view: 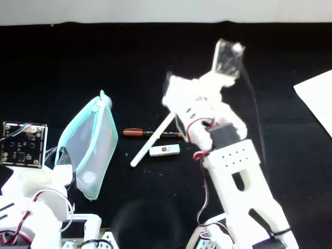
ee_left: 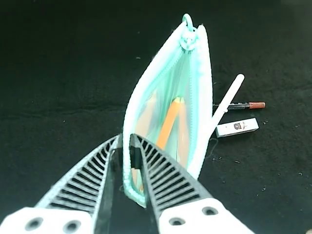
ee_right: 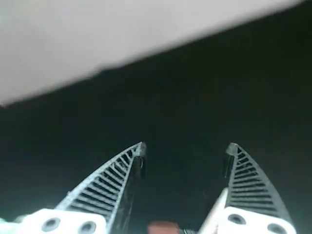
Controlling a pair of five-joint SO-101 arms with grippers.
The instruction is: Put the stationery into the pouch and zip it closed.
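Observation:
A mint mesh pouch (view: 88, 145) lies on the black table, its mouth open, with the zipper pull (ee_left: 188, 38) at the far end. An orange pencil (ee_left: 168, 124) sits inside. My left gripper (ee_left: 126, 139) is shut on the pouch's near rim. Beside the pouch lie a reddish-brown pen (view: 148, 133), a white stick-like pen (view: 153, 140) and a small white eraser (view: 164, 150). My right gripper (ee_right: 186, 146) is open and holds nothing. It hangs raised above the table (view: 229, 52), beyond the loose items, and points at the far edge.
A white sheet (view: 317, 98) lies at the right edge of the table. The black cloth ends at a pale wall (ee_right: 97, 34) along the far side. The right arm's body (view: 233, 171) stretches over the table right of the eraser.

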